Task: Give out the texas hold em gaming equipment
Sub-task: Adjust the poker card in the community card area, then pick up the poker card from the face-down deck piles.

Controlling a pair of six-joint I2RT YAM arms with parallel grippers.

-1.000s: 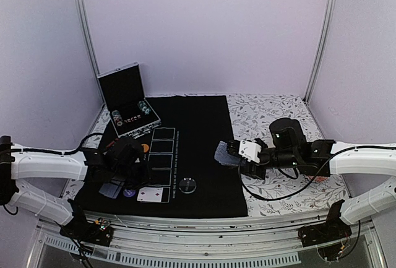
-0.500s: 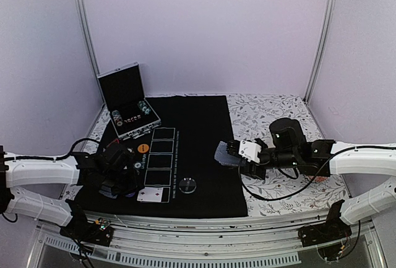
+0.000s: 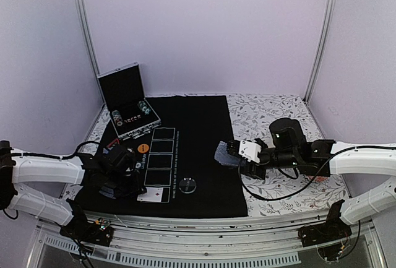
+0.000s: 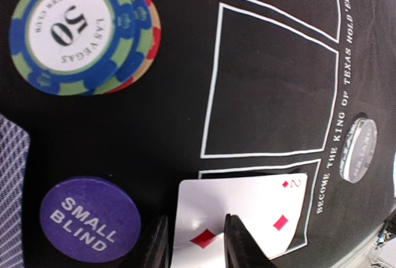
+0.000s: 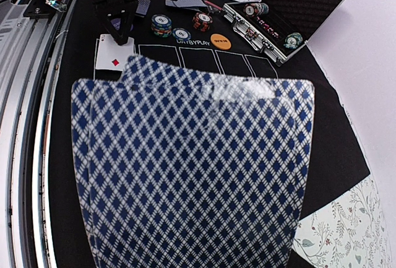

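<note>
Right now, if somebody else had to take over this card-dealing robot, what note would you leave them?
Left gripper: open over one end of the face-up two of diamonds card, which lies flat on the black felt mat.
Right gripper: shut on a fan of blue-lattice-backed playing cards, over the mat's right side.
Done: purple Small Blind disc, stacked striped poker chips, orange disc and clear disc lie on the mat.
Left: four outlined card boxes hold no card; more chips sit in the open silver case.
</note>
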